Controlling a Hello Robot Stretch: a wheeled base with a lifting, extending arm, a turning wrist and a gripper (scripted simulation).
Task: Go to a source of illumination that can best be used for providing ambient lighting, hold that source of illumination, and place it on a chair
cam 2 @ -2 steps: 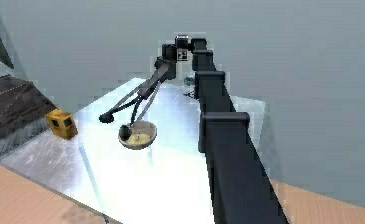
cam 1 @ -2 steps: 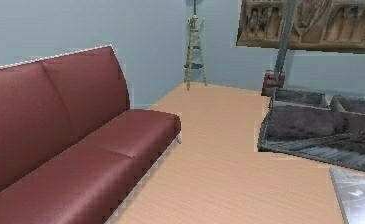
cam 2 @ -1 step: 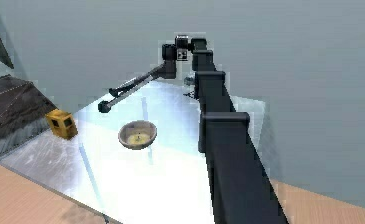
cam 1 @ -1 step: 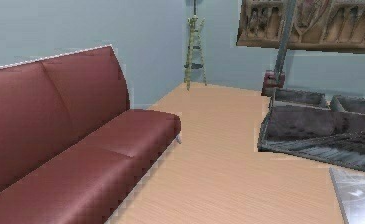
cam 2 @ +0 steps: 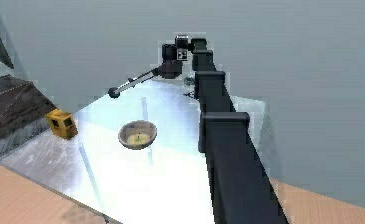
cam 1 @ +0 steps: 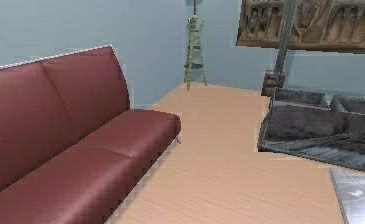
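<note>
My arm [cam 2: 222,130] rises as a dark bar over a glass table [cam 2: 100,170]. At its far end stand the white marked squares [cam 2: 180,48]. The gripper [cam 2: 116,93] reaches left from them, above the table's far edge. Only bare tabletop and wall lie behind its tip, so it holds nothing. A small yellow boxy thing [cam 2: 60,122] sits on the glass at the left. A tan bowl [cam 2: 138,135] lies nearer the middle. In the forward view a tall thin green stand [cam 1: 194,45] rises in the far corner. A grey pole [cam 1: 282,45] with a dark red base [cam 1: 270,82] stands further right.
A dark red sofa [cam 1: 70,130] runs along the forward view's left wall. Grey boxy furniture [cam 1: 310,125] stands at the right under a framed picture [cam 1: 305,22]. The glass table's corner [cam 1: 355,195] shows at the bottom right. Wooden floor [cam 1: 210,140] lies open between them.
</note>
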